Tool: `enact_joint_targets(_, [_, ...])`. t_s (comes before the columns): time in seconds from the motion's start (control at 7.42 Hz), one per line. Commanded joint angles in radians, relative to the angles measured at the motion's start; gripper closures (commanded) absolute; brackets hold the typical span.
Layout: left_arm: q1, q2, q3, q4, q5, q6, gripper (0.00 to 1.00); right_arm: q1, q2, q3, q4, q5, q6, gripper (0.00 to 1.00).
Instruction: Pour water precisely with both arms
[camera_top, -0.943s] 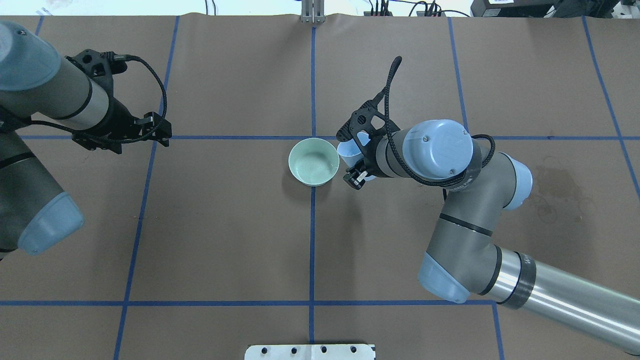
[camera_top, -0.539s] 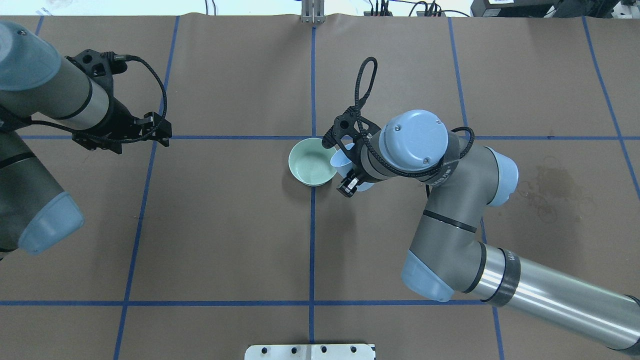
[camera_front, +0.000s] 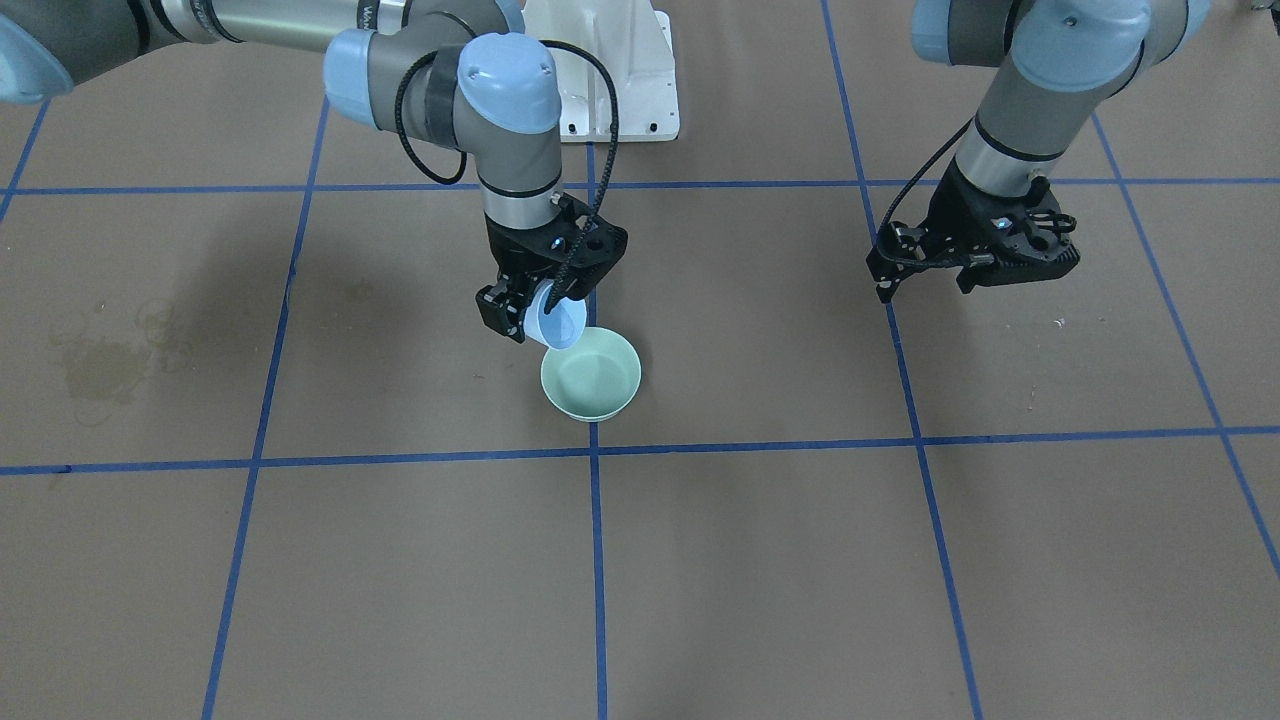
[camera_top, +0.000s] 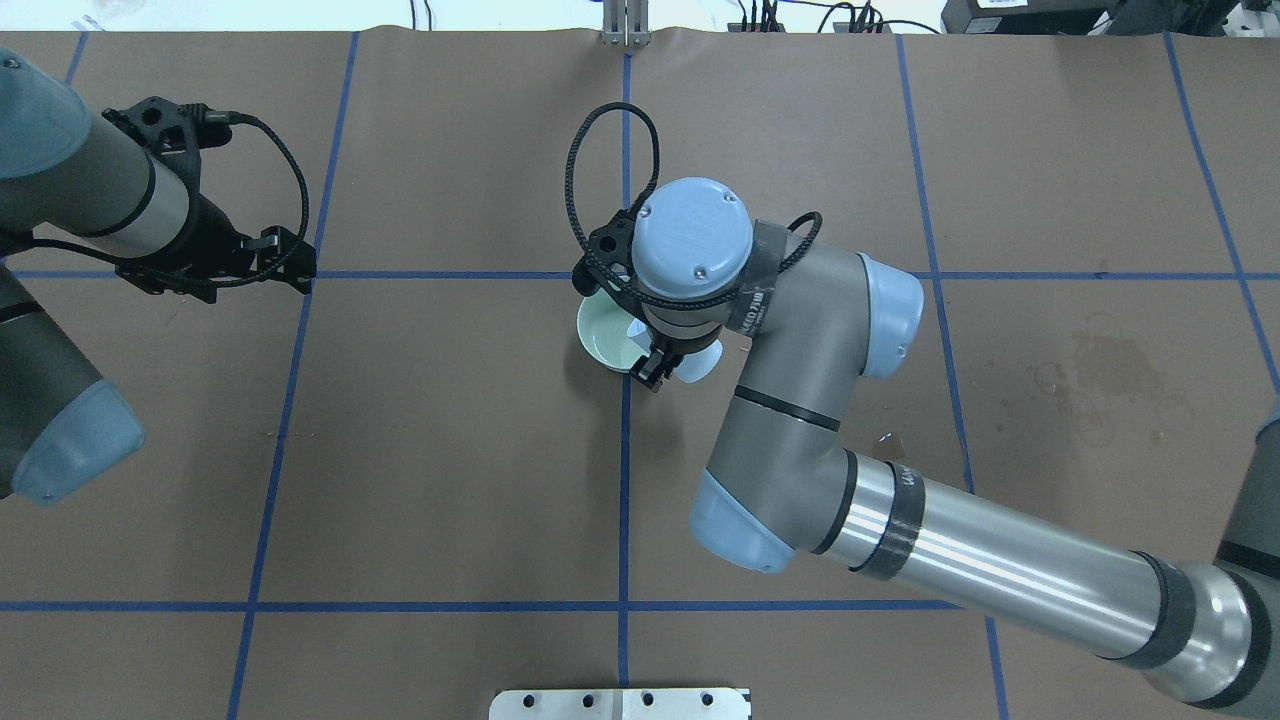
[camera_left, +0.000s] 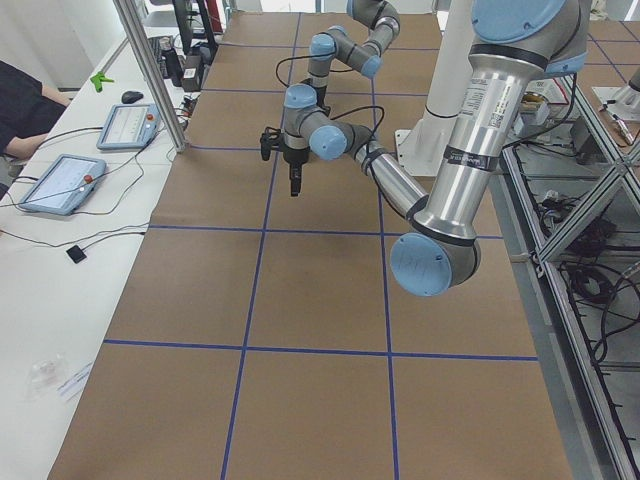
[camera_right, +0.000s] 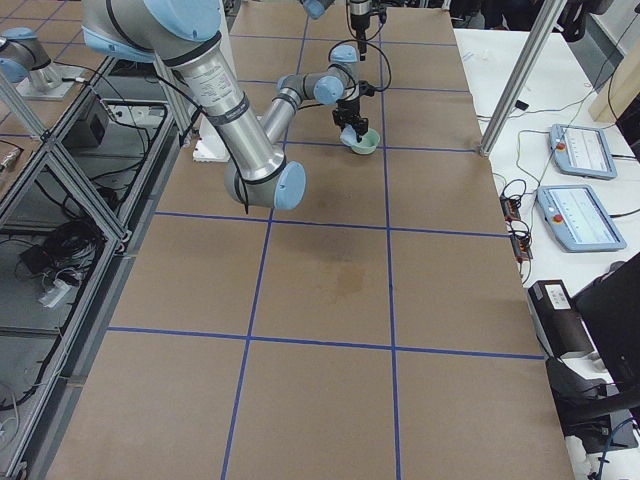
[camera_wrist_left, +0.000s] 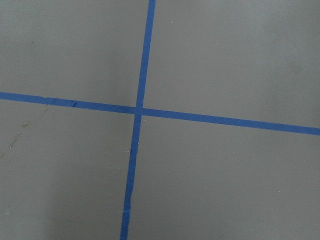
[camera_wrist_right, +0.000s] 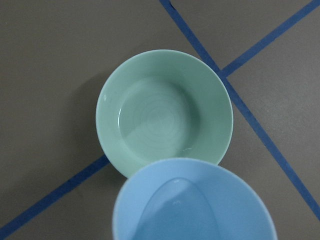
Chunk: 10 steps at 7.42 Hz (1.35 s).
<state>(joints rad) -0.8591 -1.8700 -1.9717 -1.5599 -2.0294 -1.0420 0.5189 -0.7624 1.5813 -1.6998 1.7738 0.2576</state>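
1. Blue-walled, the cup (camera_front: 560, 320) tilts over the green bowl (camera_front: 592, 378), pinched by the right arm's fingers (camera_front: 497, 308). Its lip only just overhangs the bowl's rim, so any sideways drift or hasty tilt could, I judge, spill onto the tabletop (camera_front: 760, 560).
2. Faint glints mark the water (camera_wrist_right: 152, 122) in the bowl's bottom, below those fingers. Whether more remains in the cup is unclear.
3. Well apart, the left arm's fingers (camera_front: 885, 280) hover. They are spread wide, not pressed together.

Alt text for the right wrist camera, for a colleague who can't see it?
A pale green bowl sits on the brown table beside crossing blue tape lines, seen from above, faint glints suggesting a little water in its bottom. The rim of a light blue cup fills the bottom of the frame, overlapping the bowl's near edge.
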Motion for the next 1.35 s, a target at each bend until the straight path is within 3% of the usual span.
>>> enact_joint_targets(0.0, [-0.003,0.002,0.001,0.0,0.0,0.005,0.0,0.0,0.109,-0.095,-0.127,0.022,-0.004,1.0])
enact_joint_targets(0.27, [-0.005,0.006,-0.001,-0.002,0.0,0.005,0.0,0.0,0.187,-0.176,-0.239,0.024,-0.043,1.0])
enact_joint_targets(0.81, [-0.005,0.006,-0.004,-0.002,0.0,0.002,0.0,-0.005,0.172,-0.184,-0.284,0.024,-0.061,1.0])
enact_joint_targets(0.94, [-0.003,0.006,-0.004,-0.002,-0.002,0.0,0.0,-0.005,0.144,-0.161,-0.273,0.022,-0.061,1.0])
enact_joint_targets(1.21, [-0.003,0.005,-0.004,-0.002,-0.002,-0.004,0.0,-0.004,0.056,-0.017,-0.215,0.019,-0.046,1.0])
